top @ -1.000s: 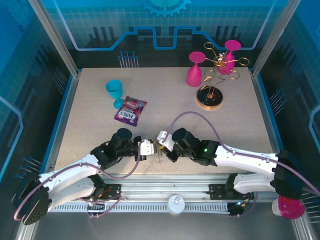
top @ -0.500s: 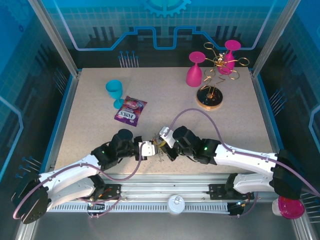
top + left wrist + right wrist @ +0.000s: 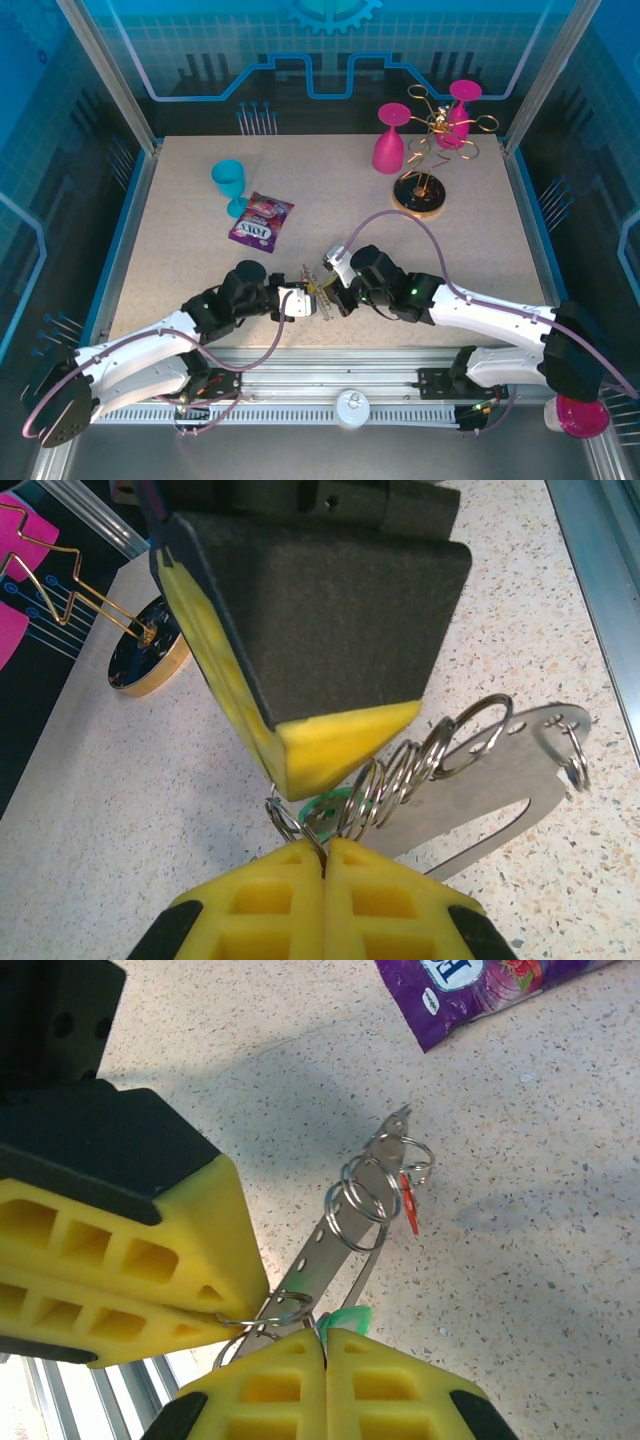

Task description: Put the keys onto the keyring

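Though partly hidden, flat grey keyring (image 3: 480,780), wire rings (image 3: 400,775), green tag (image 3: 322,810)

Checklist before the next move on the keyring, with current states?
1. Left claw shut on a ring: ok.
2. Right claw shut: ok. What it grips: the keyring.
3. Keyring runs up to both claw tips: ok.
4. Red key threaded on the keyring: cannot tell; it sits at the far end.
5. Green key threaded: cannot tell; it is tucked at the claw tips.
6. Packet apart from the keyring: ok.
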### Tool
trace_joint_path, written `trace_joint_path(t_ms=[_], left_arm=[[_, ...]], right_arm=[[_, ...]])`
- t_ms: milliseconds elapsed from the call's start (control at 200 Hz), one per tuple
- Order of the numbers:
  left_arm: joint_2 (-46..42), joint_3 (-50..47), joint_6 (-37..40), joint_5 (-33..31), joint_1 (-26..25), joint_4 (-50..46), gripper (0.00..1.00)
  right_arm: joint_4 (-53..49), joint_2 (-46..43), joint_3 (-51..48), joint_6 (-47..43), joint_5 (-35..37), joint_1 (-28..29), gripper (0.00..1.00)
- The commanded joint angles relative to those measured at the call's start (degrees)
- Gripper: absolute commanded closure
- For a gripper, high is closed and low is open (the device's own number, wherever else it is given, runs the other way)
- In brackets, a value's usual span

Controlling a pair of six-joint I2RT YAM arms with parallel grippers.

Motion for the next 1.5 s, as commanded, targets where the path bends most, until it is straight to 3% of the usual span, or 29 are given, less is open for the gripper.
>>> trace_joint_path(t_ms=[0,380,435,555,786,1011,1116,1206,1301,1416,1446,1491], left_arm=[[-0.7,-1.6,2.0,2.4,-1.4,-0.8,1.0],[-2.4,-3.5,-2.1,0.5,-1.4,6.2,1.0],[-2.6,-3.6,-3.1,0.3,-1.2,7.0,1.0],[-3.2,-3.9,-4.5,0.5,-0.8,7.7,1.0],[-4.6,-4.1,-8.2,4.5,2.6,9.0,1.0],[-5.3,-4.9,-10.9,12.0,5.9,11.7,1.0],[-5.0,-4.7,-10.9,12.2,6.0,11.8,1.0],[-4.6,-4.5,-10.4,11.1,6.0,11.0,1.0],[-4.0,-4.6,-12.7,6.2,6.1,11.6,1.0],[-4.3,-2.5,-18.0,1.7,6.0,8.1,1.0],[-4.1,-1.2,-20.7,0.1,6.0,6.3,0.91],[-3.4,1.2,-26.0,-1.7,6.0,2.8,0.87]], right_arm=[[3.2,-0.9,2.0,3.9,0.5,-1.5,1.0],[4.0,0.6,0.6,3.9,-5.3,-1.9,1.0],[3.7,0.5,0.1,3.6,-6.1,-2.1,0.83],[2.5,-1.3,-0.5,2.5,-7.1,-2.9,0.57],[-2.9,-8.9,-1.5,-6.7,-11.7,-10.4,0.38],[8.6,-9.5,-6.0,-26.6,-28.9,-18.3,0.43],[7.4,-5.7,-2.3,-34.3,-32.2,-18.4,0.49],[7.4,-2.9,-0.8,-35.0,-32.9,-18.2,0.55],[8.0,-2.3,-2.0,-31.3,-25.9,-17.6,0.56],[7.4,-3.2,-4.4,-18.5,-15.4,-17.1,0.55],[5.5,-3.4,-4.3,-15.0,-13.5,-17.0,0.55],[2.4,-3.6,-4.3,-8.8,-10.1,-16.9,0.55]])
